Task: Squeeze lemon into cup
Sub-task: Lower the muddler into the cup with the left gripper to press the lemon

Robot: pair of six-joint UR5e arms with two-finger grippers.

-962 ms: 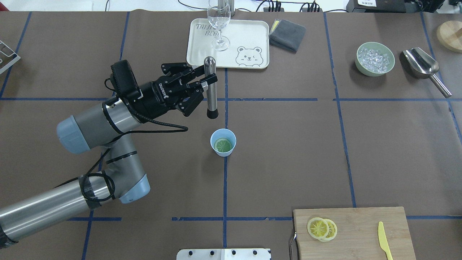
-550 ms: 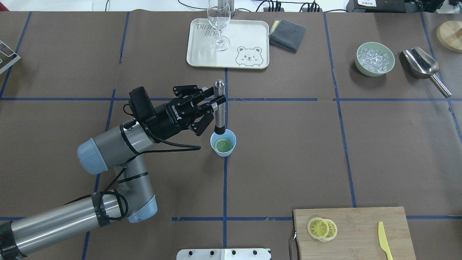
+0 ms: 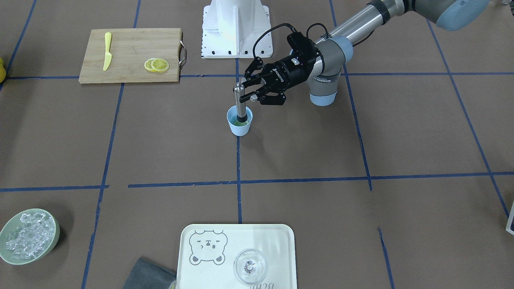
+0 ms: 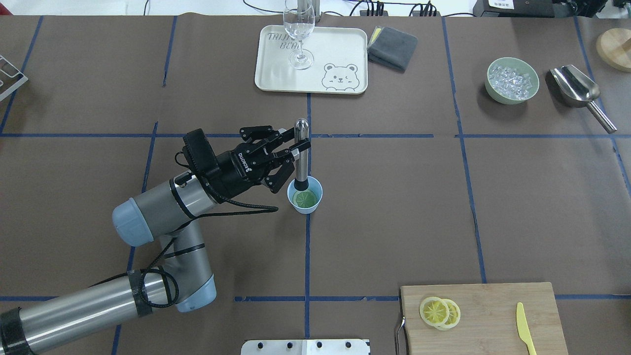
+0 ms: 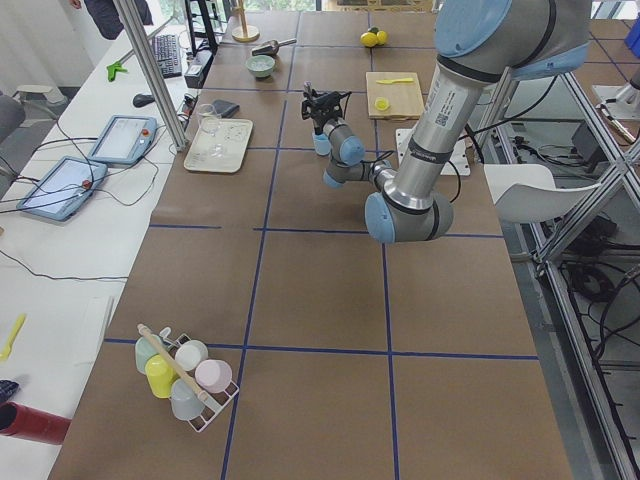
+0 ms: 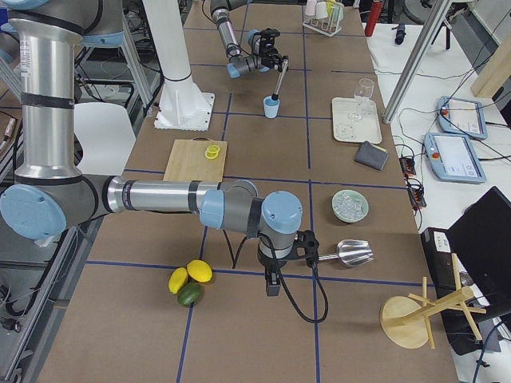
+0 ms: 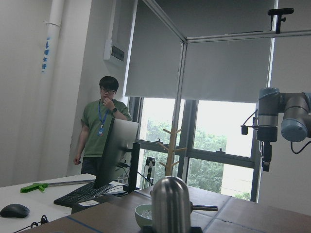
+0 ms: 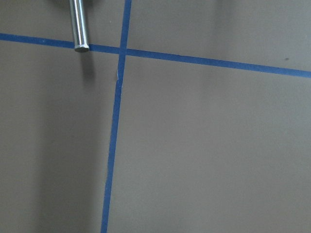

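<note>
We see the lemon (image 4: 306, 199) lying flat in the cup (image 4: 306, 210) at mid-table. The left gripper (image 4: 297, 144), clamped on the muddler (image 4: 301, 160), has lowered it: the black tip, before at the rim, now is inside the cup. The right gripper (image 6: 272, 286) is empty; whether it is open or closed we cannot tell.

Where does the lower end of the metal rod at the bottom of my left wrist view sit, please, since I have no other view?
Observer: The muddler has its black tip inside the mouth of the cup; whether it touches anything, I cannot tell.
Operator: Thank you. Is there lemon in the cup?
Observer: Yes, one lemon slice lies flat on its bottom.
Operator: And the grip, please?
Observer: The left claw is shut on the muddler's upper shaft, just below its rounded top.
</note>
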